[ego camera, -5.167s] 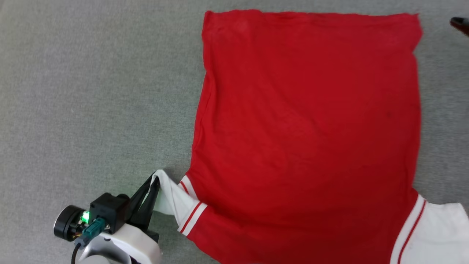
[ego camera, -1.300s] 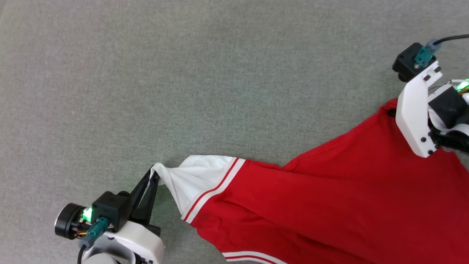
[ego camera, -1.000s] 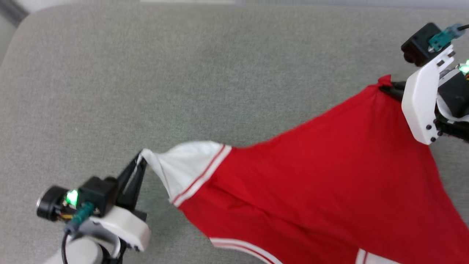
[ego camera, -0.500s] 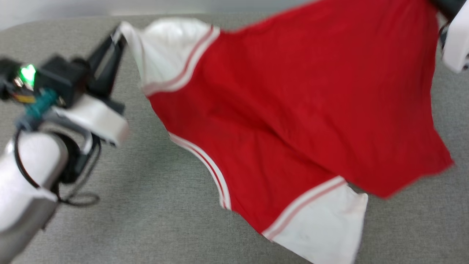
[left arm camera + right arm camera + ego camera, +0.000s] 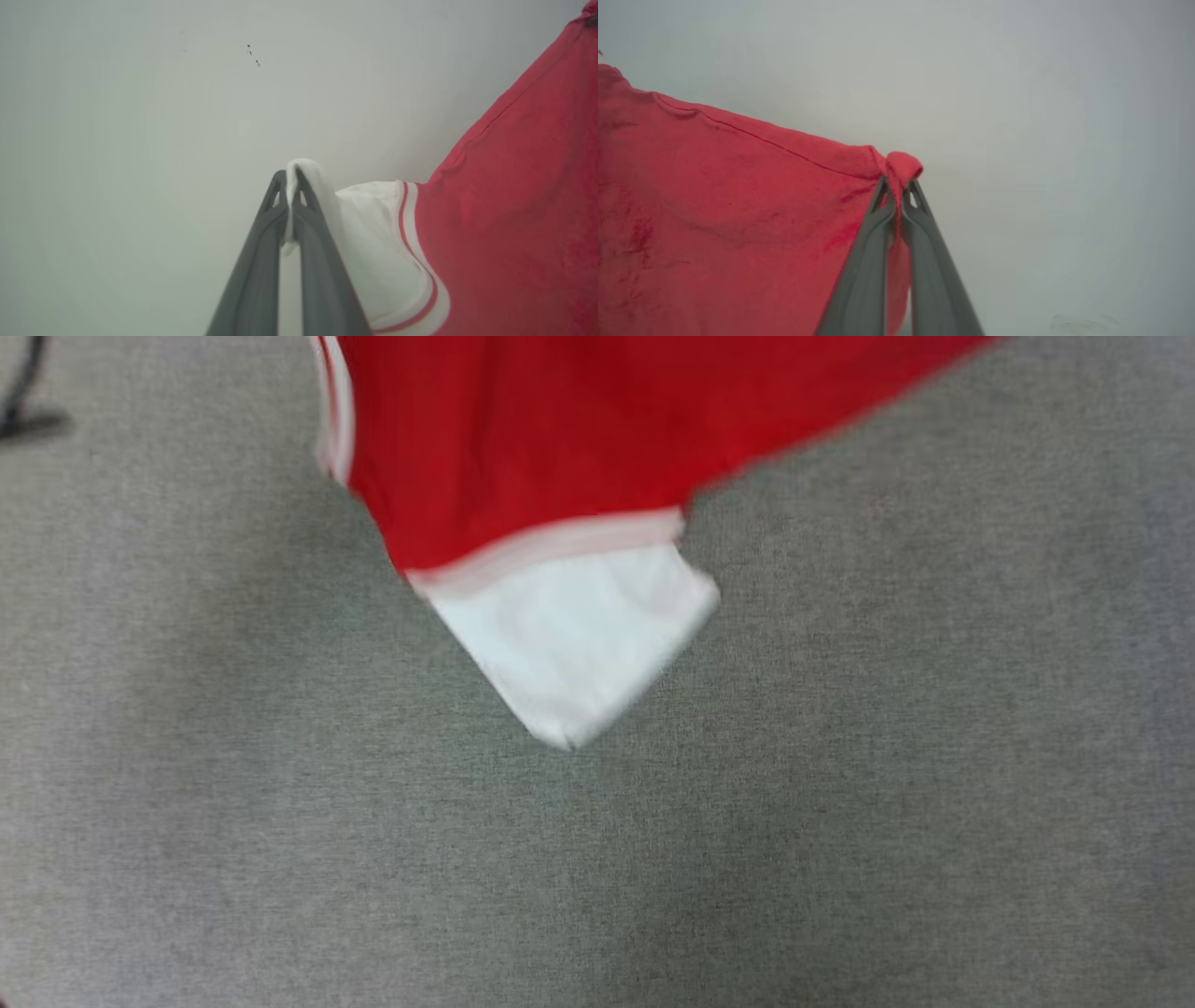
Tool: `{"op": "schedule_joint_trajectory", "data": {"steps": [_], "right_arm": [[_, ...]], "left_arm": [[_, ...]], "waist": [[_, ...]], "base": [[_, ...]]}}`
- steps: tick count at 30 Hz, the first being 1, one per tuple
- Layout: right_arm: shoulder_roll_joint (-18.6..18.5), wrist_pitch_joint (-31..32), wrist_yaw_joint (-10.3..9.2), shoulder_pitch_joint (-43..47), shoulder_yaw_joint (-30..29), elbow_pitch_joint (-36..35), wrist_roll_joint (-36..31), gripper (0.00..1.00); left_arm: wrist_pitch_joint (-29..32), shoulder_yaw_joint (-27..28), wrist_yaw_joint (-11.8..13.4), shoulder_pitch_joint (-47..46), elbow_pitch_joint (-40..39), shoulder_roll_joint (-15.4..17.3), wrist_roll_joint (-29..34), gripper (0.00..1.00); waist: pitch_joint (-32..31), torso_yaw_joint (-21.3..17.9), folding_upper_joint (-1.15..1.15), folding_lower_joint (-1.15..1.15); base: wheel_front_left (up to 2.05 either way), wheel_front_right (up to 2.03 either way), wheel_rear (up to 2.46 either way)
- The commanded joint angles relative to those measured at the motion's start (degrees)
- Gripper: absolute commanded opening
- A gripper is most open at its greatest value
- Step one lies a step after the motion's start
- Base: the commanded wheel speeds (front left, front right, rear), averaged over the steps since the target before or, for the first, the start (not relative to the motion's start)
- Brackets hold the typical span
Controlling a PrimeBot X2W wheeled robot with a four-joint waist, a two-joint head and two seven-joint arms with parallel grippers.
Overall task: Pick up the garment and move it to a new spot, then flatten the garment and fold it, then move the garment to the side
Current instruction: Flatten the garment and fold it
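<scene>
Carrying the garment [image 5: 541, 429], pinched in left gripper [image 5: 289, 177] by sleeve [image 5: 369, 233], right gripper [image 5: 899, 184] by red corner [image 5: 903, 163]; next, lowering flat.

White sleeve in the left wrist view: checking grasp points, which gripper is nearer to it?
Left. The left gripper is shut on the tip of that white sleeve; the right gripper pinches a red corner of the garment, across its body from the sleeve.

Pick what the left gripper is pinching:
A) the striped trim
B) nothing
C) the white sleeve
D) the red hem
C: in the left wrist view, the left gripper is shut on a fold of the white sleeve of the garment.
</scene>
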Motion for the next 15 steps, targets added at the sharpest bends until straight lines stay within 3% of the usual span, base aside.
{"op": "schedule_joint_trajectory", "data": {"steps": [1, 6, 15], "right_arm": [[0.8, 0.0, -0.04, -2.2, -0.4, 0.7, -0.7, 0.00], [3.3, -0.9, -0.04, -10.7, -1.8, 4.7, -4.1, 0.00], [6.8, -3.4, -0.04, -20.5, -1.2, 11.5, -7.2, 0.00]], "left_arm": [[-0.1, 0.2, -0.6, -2.6, 0.9, -0.9, 0.3, 0.00], [-1.4, 0.2, -4.8, -15.4, 9.1, -3.5, 2.1, 0.00], [-3.8, -1.1, -8.2, -30.6, 20.3, -7.5, 4.2, 0.00]], "waist": [[1.7, -0.1, 0.00, -0.01], [4.3, 0.1, 0.00, -0.01], [7.3, 0.7, 0.00, -0.01]], "base": [[0.00, 0.00, 0.00], [0.00, 0.00, 0.00], [0.00, 0.00, 0.00]]}}
